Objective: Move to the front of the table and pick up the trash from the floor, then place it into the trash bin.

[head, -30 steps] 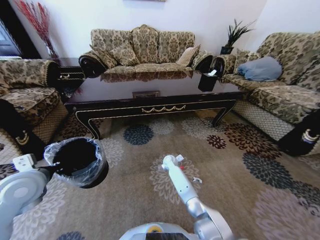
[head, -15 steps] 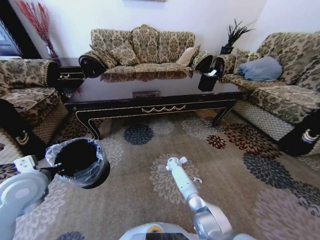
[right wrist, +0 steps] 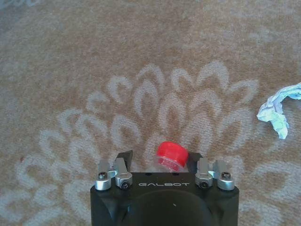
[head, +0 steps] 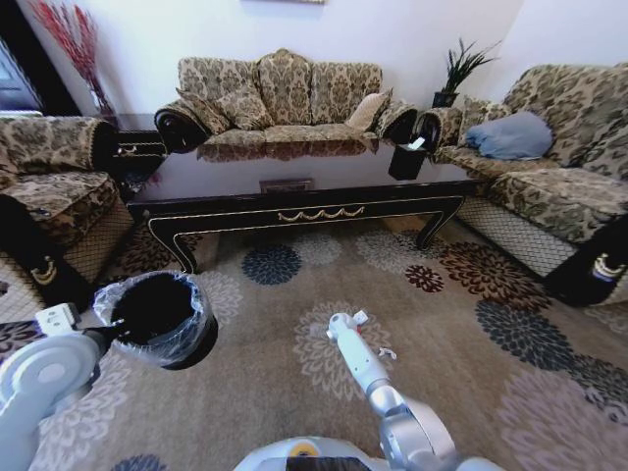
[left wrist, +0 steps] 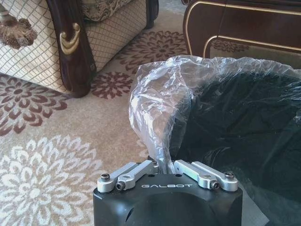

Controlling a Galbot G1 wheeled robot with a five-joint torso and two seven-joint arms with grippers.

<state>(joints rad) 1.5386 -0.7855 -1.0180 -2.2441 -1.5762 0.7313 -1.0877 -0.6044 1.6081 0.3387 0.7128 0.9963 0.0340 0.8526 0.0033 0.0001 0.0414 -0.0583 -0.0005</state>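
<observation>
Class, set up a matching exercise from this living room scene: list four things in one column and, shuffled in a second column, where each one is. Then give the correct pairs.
Things
1. trash bin
2. bottle
3. crumpled tissue
4. tissue box

Places
A. lying loose on the carpet
B. on the table
C. its bag liner pinched by the left gripper
D. between the jaws of the right gripper, red cap showing

Pairs: 1-C, 2-D, 3-A, 4-B

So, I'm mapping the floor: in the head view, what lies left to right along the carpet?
Left tool → trash bin → right tool → small white scrap.
</observation>
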